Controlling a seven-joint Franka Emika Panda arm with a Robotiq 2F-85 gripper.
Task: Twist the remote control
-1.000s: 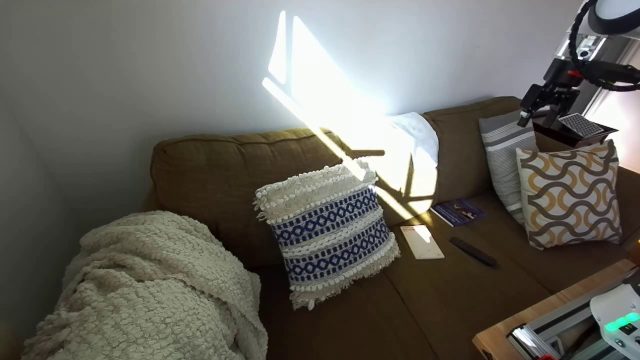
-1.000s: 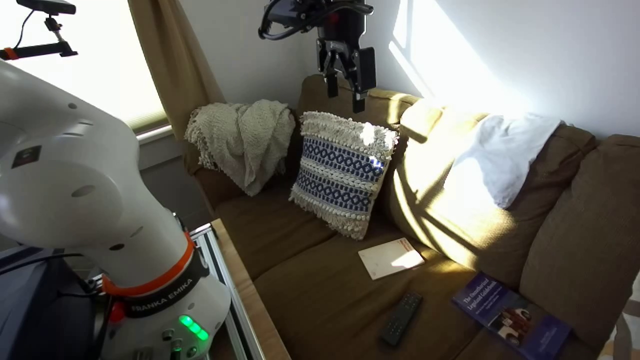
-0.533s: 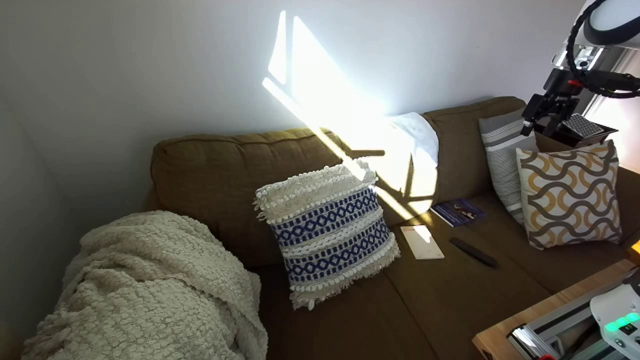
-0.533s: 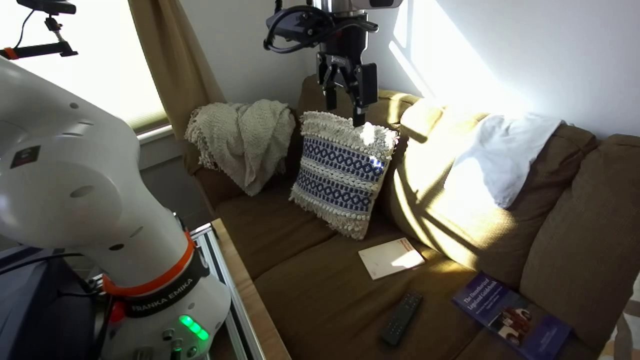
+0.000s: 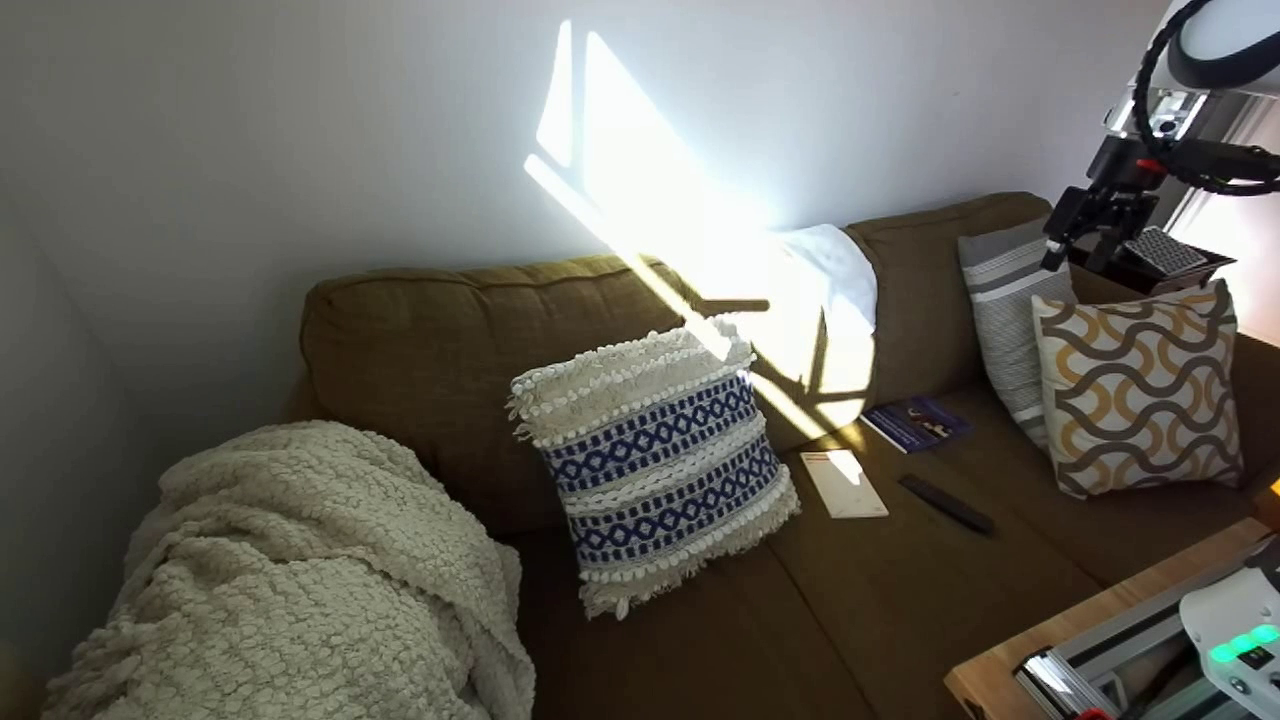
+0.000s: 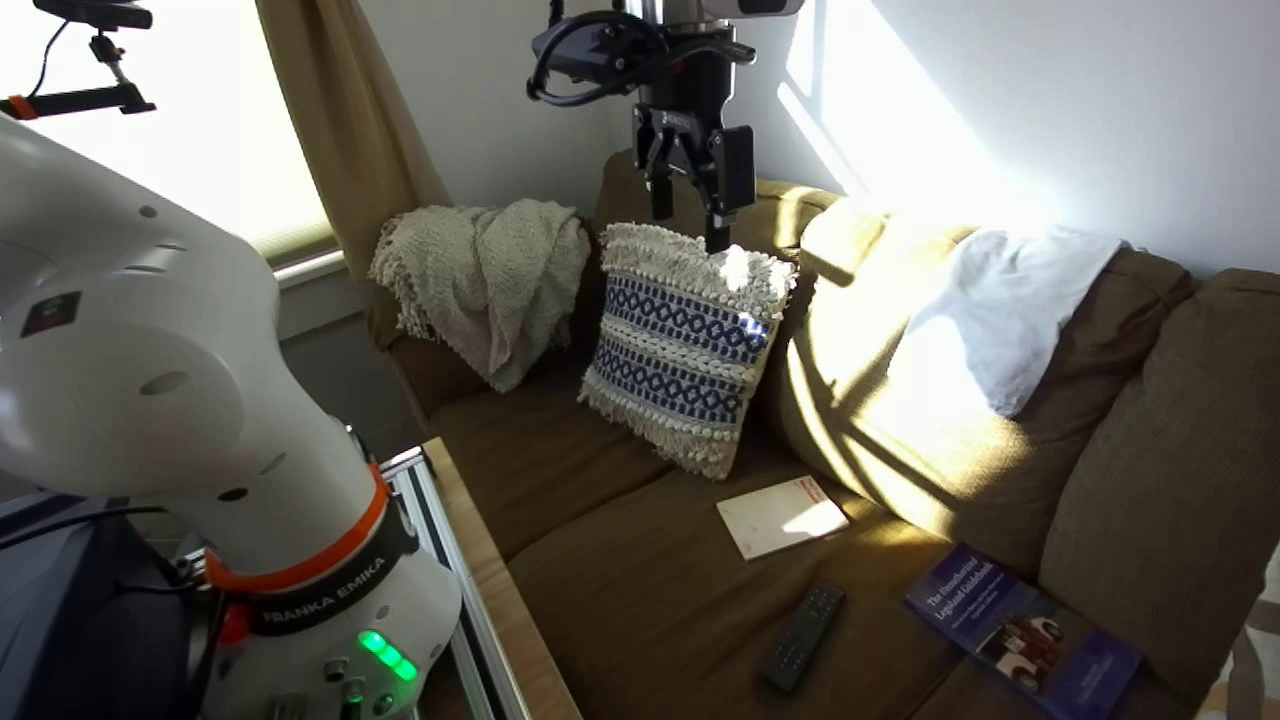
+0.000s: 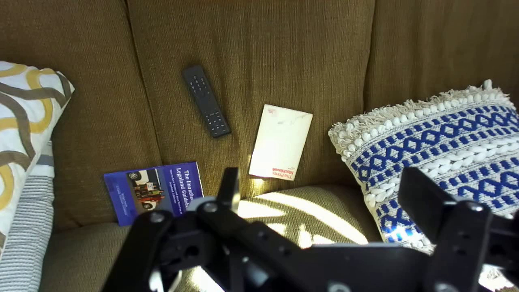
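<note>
Standing nearest, before the sofa (image 6: 620,600): one robot arm (image 6: 200,380), white, lettered FRANKA EMIKA; at its base, one wooden board (image 5: 1100,612) alongside the sofa's front edge. One gripper (image 6: 690,218), black, two-fingered, hung above the sofa, pointing down, jaws spread wide apart. One remote control (image 7: 206,100), slim, black, buttons up, lying flat well below the gripper on the middle seat cushion (image 7: 308,73), slantwise, nearer the front edge than either book. One pale book (image 7: 279,142), red lettering, just beside the remote control, on the same seat cushion, lettered end near the back edge. One blue-purple book (image 7: 150,190), a vehicle pictured on the cover, lettered Legoland Guidebook, lying across that seat cushion's back corner. One fringed cushion (image 6: 690,345), white with blue diamond bands, tilted against the backrest (image 5: 430,350). One wave-patterned cushion (image 5: 1140,395), white, yellow and grey, standing near one end of the sofa, partly covering one grey striped cushion (image 5: 1010,320). One cream throw (image 6: 490,285), heaped over the opposite end. One white cloth (image 6: 1020,290), draped over the backrest's top edge, partly in sunlight. One pale wall (image 5: 350,130) behind, with a bright sunlit patch above the backrest.
</note>
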